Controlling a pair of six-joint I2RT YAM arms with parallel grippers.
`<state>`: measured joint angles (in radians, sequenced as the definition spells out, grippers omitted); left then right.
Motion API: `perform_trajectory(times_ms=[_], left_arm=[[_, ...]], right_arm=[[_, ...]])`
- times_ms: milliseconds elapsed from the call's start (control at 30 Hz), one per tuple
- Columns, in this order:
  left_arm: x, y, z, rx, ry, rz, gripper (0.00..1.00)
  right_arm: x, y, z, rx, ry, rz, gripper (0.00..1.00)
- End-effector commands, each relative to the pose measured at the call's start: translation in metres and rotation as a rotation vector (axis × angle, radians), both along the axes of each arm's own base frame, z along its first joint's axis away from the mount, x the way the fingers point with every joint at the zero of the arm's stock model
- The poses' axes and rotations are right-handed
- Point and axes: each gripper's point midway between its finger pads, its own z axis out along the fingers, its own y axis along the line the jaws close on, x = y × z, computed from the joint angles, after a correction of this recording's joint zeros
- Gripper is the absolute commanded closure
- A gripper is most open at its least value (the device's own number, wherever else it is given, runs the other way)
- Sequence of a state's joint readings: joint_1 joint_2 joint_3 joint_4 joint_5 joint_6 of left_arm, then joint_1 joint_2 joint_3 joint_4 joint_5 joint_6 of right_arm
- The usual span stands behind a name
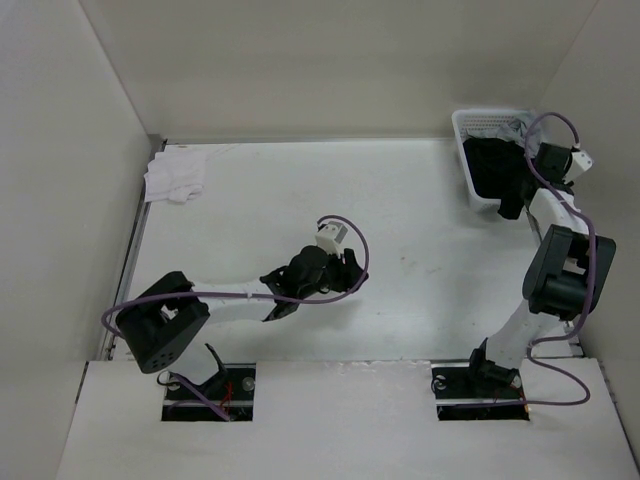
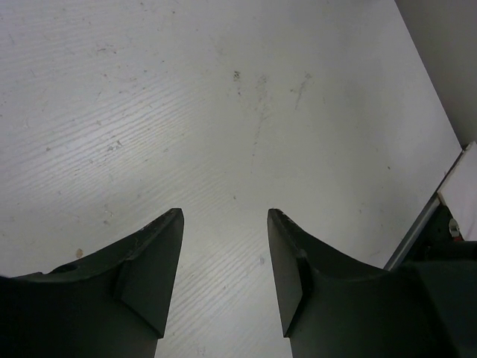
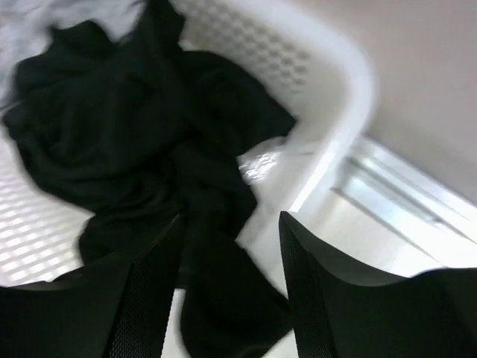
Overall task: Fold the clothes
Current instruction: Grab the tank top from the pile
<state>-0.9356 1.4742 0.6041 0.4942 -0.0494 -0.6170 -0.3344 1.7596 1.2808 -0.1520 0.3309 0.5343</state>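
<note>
Left pincer (image 2: 225, 216) hangs released, its two dark fingers (image 2: 153, 280) set apart with nothing between them but the bare, scuffed white table (image 2: 149, 89) underneath. In the overhead view it sits near the middle of the table, a little toward 7 o'clock, on an arm stretched out low from its base. The right pincer (image 3: 231, 216) is released too, jaws spread wide and gripping nothing. It is poised over the white basket (image 3: 350, 82), which stands at about 2 o'clock on the table, close to the far right corner. The black T-shirt (image 3: 134, 112) lies crumpled inside that basket in a loose heap. One dark fold runs down toward 6 o'clock in the wrist view, passes below the gap between the spread jaws and spills over the basket's rim. Whether the fingers touch the fabric cannot be told, since that picture is blurred. Some pale fabric shows at the 11 o'clock corner of the wrist view, beside the shirt. A white cloth (image 1: 175, 178) lies folded flat at 10 o'clock on the table, against the left wall and well apart from both arms.
</note>
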Motion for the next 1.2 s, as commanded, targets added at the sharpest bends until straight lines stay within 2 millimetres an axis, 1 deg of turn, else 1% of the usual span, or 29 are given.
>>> perform_trajectory(times_ms=[0,67,100,133,167,200,267,333,400,433,500,567,600,700,767,800,833,900,933,967,1033,1067,1100,1167], left_arm=[[0.002,-0.006,0.005,-0.052,-0.008,-0.011,0.52],[0.001,-0.008,0.005,-0.056,0.0,-0.017,0.52],[0.001,-0.008,0.004,-0.056,0.0,-0.017,0.52],[0.002,-0.007,0.004,-0.056,0.0,-0.016,0.52],[0.002,-0.007,0.004,-0.056,0.002,-0.014,0.52],[0.003,-0.006,0.002,-0.055,0.005,-0.01,0.52],[0.004,-0.006,0.002,-0.055,0.008,-0.007,0.52],[0.005,-0.005,0.003,-0.058,0.009,-0.007,0.52],[0.006,-0.004,0.003,-0.058,0.009,-0.002,0.52],[0.006,-0.003,0.003,-0.059,0.008,0.0,0.52],[0.008,-0.001,0.005,-0.064,0.007,0.006,0.52],[0.009,0.0,0.004,-0.064,0.009,0.01,0.52],[0.009,0.001,0.005,-0.068,0.012,0.008,0.52],[0.011,0.005,0.009,-0.083,0.01,0.017,0.52],[0.012,0.008,0.01,-0.088,0.011,0.024,0.52],[0.013,0.009,0.01,-0.09,0.014,0.03,0.52],[0.014,0.01,0.01,-0.092,0.014,0.032,0.52],[0.013,0.01,0.01,-0.094,0.015,0.031,0.52],[0.013,0.01,0.01,-0.094,0.016,0.031,0.52],[0.014,0.01,0.01,-0.094,0.015,0.033,0.52],[0.016,0.013,0.011,-0.097,0.014,0.039,0.52],[0.016,0.013,0.012,-0.098,0.012,0.04,0.52],[0.018,0.016,0.012,-0.098,0.012,0.048,0.52],[0.02,0.017,0.011,-0.101,0.015,0.055,0.52]], right_arm=[[0.026,0.008,0.02,0.027,-0.065,0.086,0.41],[0.032,0.016,0.007,0.059,-0.049,0.119,0.49],[0.034,0.017,0.005,0.067,-0.048,0.124,0.54],[0.035,0.018,0.004,0.075,-0.056,0.128,0.62],[0.037,0.021,0.004,0.089,-0.064,0.135,0.67],[0.041,0.024,0.004,0.118,-0.083,0.142,0.67],[0.043,0.026,0.008,0.15,-0.099,0.149,0.61],[0.042,0.025,0.012,0.147,-0.088,0.146,0.5],[0.041,0.025,0.011,0.13,-0.043,0.159,0.44],[0.039,0.024,0.01,0.124,-0.03,0.161,0.43],[0.025,0.017,0.006,0.061,0.045,0.128,0.42],[0.016,0.015,0.001,0.008,0.109,0.113,0.4],[0.014,0.015,-0.001,-0.003,0.13,0.113,0.39],[0.001,0.018,-0.014,-0.075,0.259,0.106,0.38],[0.002,0.021,-0.017,-0.086,0.276,0.12,0.38],[0.006,0.025,-0.016,-0.082,0.27,0.136,0.41],[0.007,0.025,-0.015,-0.08,0.266,0.14,0.43],[0.013,0.03,-0.011,-0.056,0.243,0.162,0.52],[0.018,0.034,-0.01,-0.038,0.232,0.179,0.53],[0.021,0.036,-0.009,-0.029,0.23,0.189,0.53],[0.027,0.041,-0.012,-0.003,0.246,0.229,0.48],[0.028,0.042,-0.014,0.006,0.267,0.241,0.48],[0.029,0.043,-0.018,0.011,0.28,0.252,0.53],[0.031,0.044,-0.017,0.02,0.266,0.244,0.78]])
